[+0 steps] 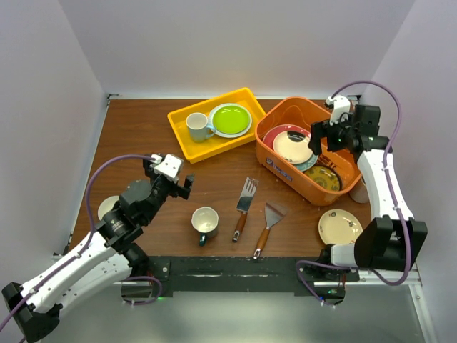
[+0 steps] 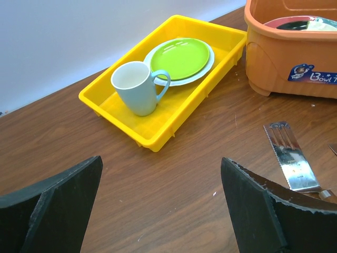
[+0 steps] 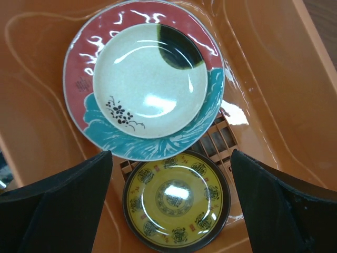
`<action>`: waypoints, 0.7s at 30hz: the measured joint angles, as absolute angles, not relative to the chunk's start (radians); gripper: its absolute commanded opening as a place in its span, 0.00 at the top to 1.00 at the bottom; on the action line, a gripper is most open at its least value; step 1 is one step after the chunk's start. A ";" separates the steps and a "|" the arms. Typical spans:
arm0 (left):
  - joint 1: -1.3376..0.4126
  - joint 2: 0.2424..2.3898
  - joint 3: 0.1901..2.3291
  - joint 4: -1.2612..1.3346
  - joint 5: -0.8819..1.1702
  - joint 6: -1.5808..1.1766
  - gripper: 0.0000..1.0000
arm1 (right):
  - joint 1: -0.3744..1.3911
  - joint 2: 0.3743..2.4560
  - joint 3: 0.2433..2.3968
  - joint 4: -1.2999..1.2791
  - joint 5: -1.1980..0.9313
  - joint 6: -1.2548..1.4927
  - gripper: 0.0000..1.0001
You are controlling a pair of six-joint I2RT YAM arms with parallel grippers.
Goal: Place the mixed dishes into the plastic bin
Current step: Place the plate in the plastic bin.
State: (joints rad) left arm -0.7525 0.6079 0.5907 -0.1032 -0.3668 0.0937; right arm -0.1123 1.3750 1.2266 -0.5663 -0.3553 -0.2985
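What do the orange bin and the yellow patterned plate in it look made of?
Orange bin: moulded plastic, glossy; smooth walls with soft glare, slotted bottom.
Yellow patterned plate: probably glazed ceramic, possibly melamine; shiny highlight, dark rim.

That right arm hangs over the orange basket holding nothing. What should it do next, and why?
Probably lift the right end effector up out of the orange bin: its jaws stand open and empty above the yellow patterned plate already lying inside, while the cream plate near its base still waits on the table.
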 measured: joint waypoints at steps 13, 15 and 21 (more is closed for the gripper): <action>-0.752 0.608 0.591 -0.097 -0.360 0.094 0.00 | -0.112 1.190 1.207 -0.595 -0.542 -0.346 0.01; -0.752 0.608 0.591 -0.097 -0.359 0.094 0.00 | -0.112 1.162 1.193 -0.596 -0.576 -0.352 0.01; -0.752 0.608 0.591 -0.096 -0.352 0.094 0.00 | -0.112 1.113 1.171 -0.604 -0.658 -0.375 0.01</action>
